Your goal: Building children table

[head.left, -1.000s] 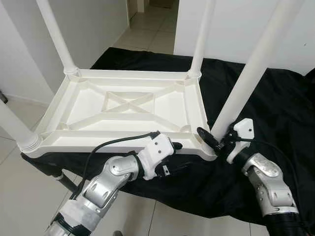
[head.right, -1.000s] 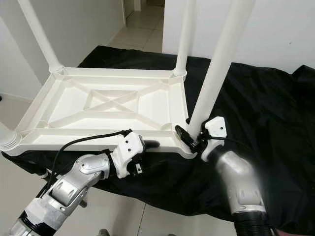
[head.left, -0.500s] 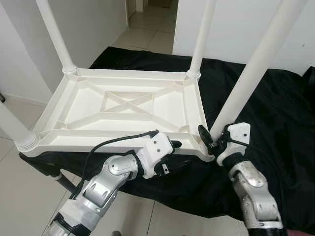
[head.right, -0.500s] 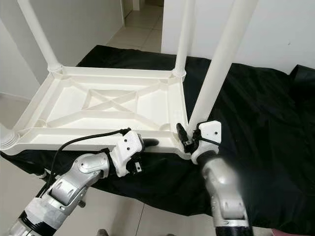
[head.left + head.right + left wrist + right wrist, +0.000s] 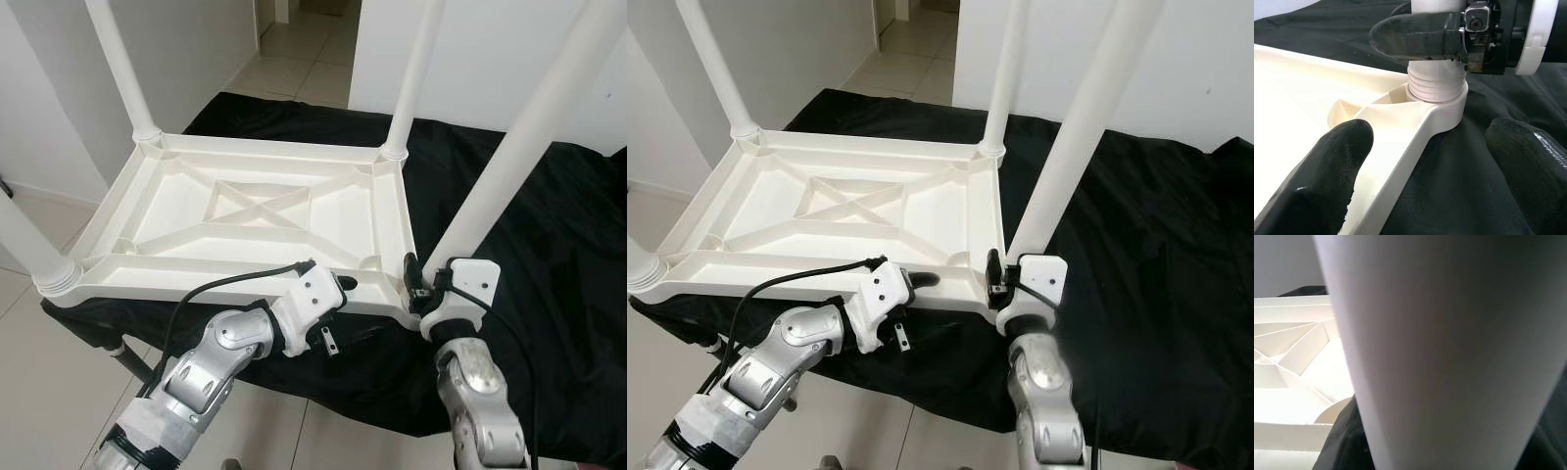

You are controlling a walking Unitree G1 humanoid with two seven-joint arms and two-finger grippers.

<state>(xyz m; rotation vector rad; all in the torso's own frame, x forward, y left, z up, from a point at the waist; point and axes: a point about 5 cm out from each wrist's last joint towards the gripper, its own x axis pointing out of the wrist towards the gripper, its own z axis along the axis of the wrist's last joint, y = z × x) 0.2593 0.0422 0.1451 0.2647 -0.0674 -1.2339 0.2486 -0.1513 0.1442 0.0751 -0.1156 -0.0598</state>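
**Plastic table, upside down: grip low on the leg, steady the rim**

Plastic is what the whole thing looks to be: a white children's table [image 5: 265, 211] lying upside down on a black cloth [image 5: 549, 225] that covers the worktop, its four legs pointing up. It should be light and fairly stiff, with ribs moulded across the underside, but smooth and likely slippery under hard black fingers.

The leg [image 5: 509, 157] at the near right corner stands in its socket [image 5: 1437, 100]; the left wrist view shows screw threads at its foot just above the socket collar, so it may not be fully turned home. The right hand [image 5: 423, 287] is at the foot of this leg, one finger [image 5: 1418, 34] lying across it just above the threads; the far finger is hidden, so whether it grips I cannot tell. Low on the leg is the sensible hold: a grip higher up would lever the long tube and could bend the socket or tip the light top.

The left hand [image 5: 338, 304] is open at the near rim [image 5: 1400, 142], one finger [image 5: 1327, 171] over the tray side and the other [image 5: 1528, 171] over the cloth. Closing on that rim would stop the top spinning, since the cloth may let it slide.
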